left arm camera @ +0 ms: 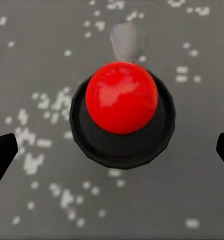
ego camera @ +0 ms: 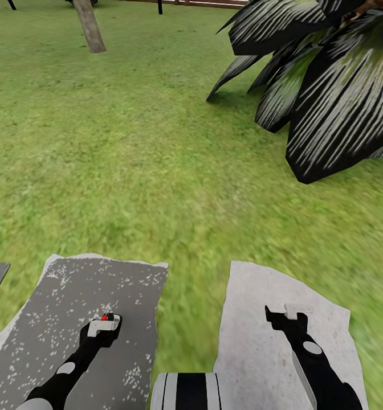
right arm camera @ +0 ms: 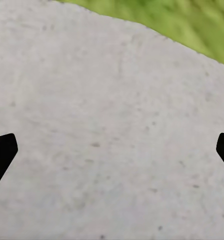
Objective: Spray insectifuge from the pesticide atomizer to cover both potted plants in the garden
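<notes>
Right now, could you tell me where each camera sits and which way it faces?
Head view: high, looking forward and down over lawn, two slabs and a striped bush; both arms show.
Left wrist view: above the atomizer, facing the dark slab; fingertips at the edges.
Right wrist view: facing the pale slab; fingertips spread.
Shared: head and left wrist views both show the atomizer's red top.

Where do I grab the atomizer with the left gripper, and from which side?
On the pesticide atomizer, grip the round dark body below the red cap, advancing straight ahead with the left gripper: its top faces the gripper, centred between open jaws.
</notes>
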Controlling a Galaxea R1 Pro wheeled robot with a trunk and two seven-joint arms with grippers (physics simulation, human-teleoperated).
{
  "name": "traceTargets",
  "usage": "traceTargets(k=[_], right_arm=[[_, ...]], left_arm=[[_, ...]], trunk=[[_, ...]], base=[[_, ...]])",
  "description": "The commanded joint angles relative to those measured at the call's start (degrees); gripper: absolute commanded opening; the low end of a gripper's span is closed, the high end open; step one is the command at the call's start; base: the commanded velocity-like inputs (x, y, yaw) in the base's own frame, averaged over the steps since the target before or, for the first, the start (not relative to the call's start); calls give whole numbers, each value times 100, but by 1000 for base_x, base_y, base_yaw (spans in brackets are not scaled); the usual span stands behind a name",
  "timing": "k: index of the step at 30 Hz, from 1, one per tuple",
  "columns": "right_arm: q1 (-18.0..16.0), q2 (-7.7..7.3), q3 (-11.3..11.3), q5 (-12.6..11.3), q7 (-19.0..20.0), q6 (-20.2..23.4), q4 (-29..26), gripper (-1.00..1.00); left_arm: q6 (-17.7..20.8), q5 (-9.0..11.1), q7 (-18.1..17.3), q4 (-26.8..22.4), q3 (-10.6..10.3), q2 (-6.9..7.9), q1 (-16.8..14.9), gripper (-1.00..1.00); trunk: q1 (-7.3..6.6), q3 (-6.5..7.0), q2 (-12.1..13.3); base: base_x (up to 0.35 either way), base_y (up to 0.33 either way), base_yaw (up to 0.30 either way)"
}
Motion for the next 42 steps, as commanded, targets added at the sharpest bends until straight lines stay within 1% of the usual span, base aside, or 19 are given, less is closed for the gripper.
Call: traceTargets(k=[1, 9, 31, 42], right_arm=[[0, 1, -3, 50, -2, 33, -9, 100], [0, 1, -3, 50, -2, 33, -9, 100], [0, 1, -3, 50, -2, 33, -9, 100], [0, 1, -3, 50, -2, 33, -9, 100]], left_arm=[[-20, -47, -33, 3, 48, -5, -2, 100], [-20, -47, -33, 3, 45, -10, -3, 100], [-20, -47, -33, 3, 54, 7, -3, 100], [-20, -47, -33, 3, 54, 3, -2, 100]], trunk=[[-1, -3, -1], [-1, 32, -1], [-1, 79, -1], [-1, 115, -1]], base=[[0, 0, 0], [0, 0, -32], [0, 0, -3], [0, 0, -49]])
